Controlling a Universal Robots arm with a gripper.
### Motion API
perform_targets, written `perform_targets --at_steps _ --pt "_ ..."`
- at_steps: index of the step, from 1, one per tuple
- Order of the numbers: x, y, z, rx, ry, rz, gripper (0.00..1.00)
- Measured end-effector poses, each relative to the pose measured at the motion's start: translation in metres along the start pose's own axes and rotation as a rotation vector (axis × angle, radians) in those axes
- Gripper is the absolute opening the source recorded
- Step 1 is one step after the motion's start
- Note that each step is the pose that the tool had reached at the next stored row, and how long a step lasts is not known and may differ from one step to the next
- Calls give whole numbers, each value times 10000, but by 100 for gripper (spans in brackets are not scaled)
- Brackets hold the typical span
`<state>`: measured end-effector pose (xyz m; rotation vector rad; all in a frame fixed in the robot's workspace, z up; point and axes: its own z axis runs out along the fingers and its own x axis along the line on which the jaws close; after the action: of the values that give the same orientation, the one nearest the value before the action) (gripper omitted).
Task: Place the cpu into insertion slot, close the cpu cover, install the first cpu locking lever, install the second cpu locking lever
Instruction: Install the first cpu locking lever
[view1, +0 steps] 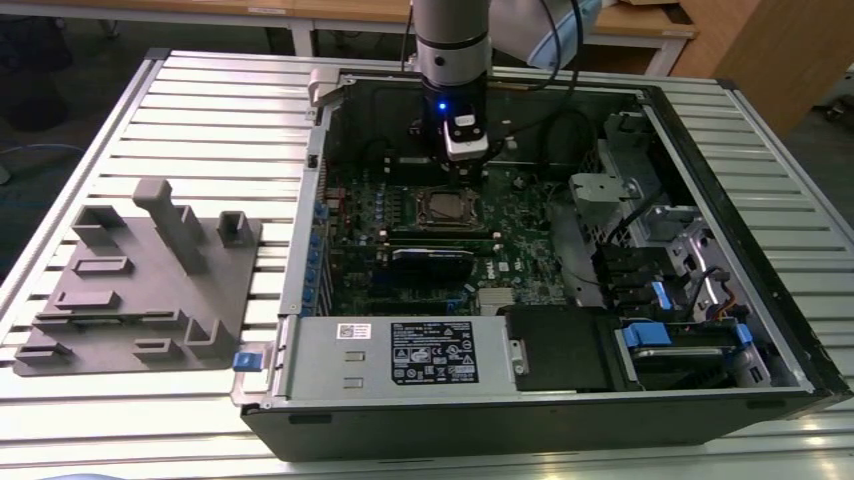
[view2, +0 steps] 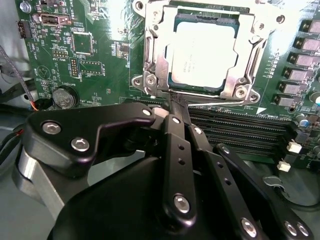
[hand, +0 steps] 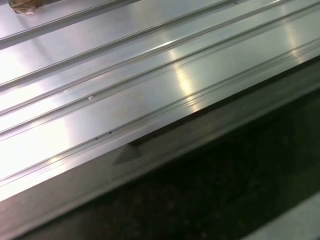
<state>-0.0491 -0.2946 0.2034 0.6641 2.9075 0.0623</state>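
The end effector (view2: 176, 103) has its two black fingers (view2: 175, 145) pressed close together, with almost no gap at the tips. In the second wrist view the tips touch a thin silver locking lever (view2: 225, 105) that runs along one edge of the socket. I cannot tell if the fingers pinch the lever or only push on it.

The cpu (view2: 202, 50) lies flat inside the insertion slot (view1: 423, 210). Its dull silver face shows through the square hole in the cpu cover (view2: 156, 55). The cover is down over the chip, and its metal frame sits all around it.

The slot is set in the green circuit board (view2: 100, 70). A round coin battery (view2: 64, 97) sits on the board near the fingers. Long black memory slots (view2: 240, 130) run just beside the socket, on the side where the fingers are.

The board lies in the bottom of an open computer case (view1: 747, 200). The case rests on a ribbed metal desk (view1: 214, 110). A grey box with a black label (view1: 400, 355) fills the near corner of the case. On the desk, at the exterior view's left, sits a grey plastic tray (view1: 134, 290) with upright posts.

The arm (view1: 450, 40) hangs straight down into the case from above. Its end effector points down at the far edge of the socket.
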Motion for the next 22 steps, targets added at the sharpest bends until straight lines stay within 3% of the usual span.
perform_targets --at_steps 6,12,22 --pt "0 0 -1 -28 15 89 11" --pt "0 1 -1 -171 81 432 11" --pt "13 -6 -3 -203 91 447 11"
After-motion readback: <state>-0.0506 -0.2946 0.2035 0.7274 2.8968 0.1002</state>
